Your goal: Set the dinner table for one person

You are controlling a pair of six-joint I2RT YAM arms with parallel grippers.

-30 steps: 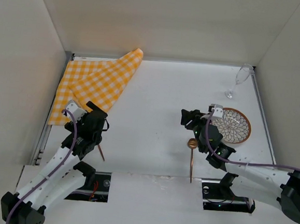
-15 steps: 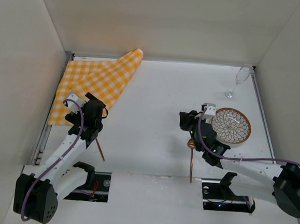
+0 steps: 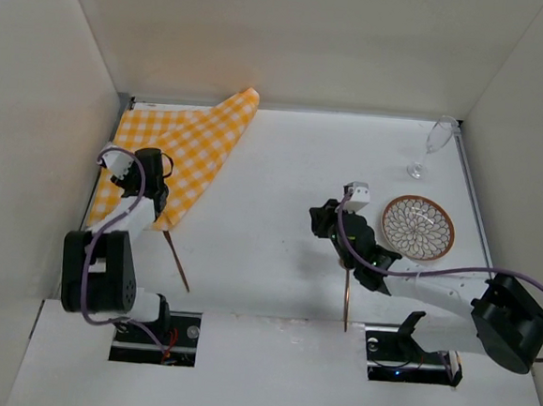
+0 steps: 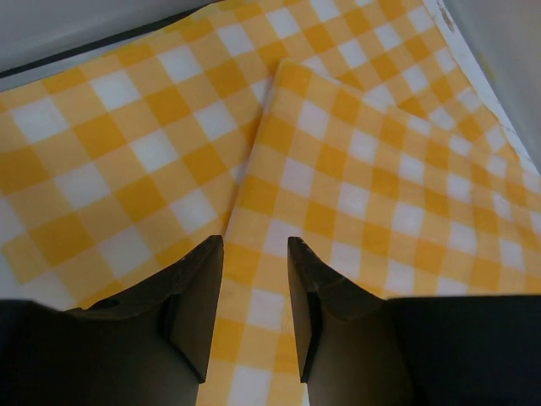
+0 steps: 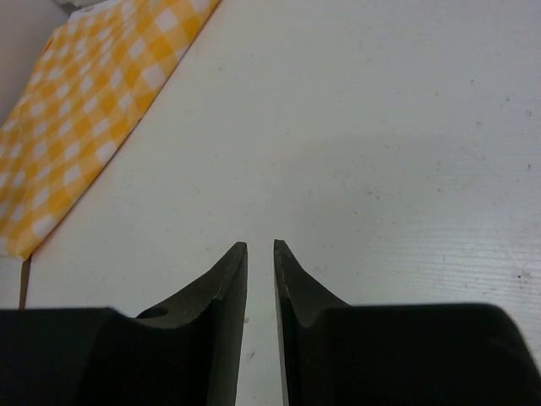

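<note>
Take the desk as the white surface under everything, then start at its 10 o'clock corner. Find the checked cloth there, folded, long fold edge running from 7 toward 1 o'clock, well clear of the middle. See the left gripper right over the cloth's near end, jaws narrowly apart astride that fold edge. It is neither pinching fabric nor resting on it. Judge this the nearer arm by far, and take its lowering toward the cloth as the step in hand. Just at 6 o'clock of the cloth's near corner, note a thin brown utensil, lying 11 to 5. Pass the bare middle to the right gripper: jaws a thin slit apart, nothing between, aimed over plain desk toward 10 o'clock, well apart from the cloth. Beneath that arm, spot a spoon with handle pointing to 6. Further right, place the patterned plate near 3 o'clock and the wine glass beyond it at 1.
</note>
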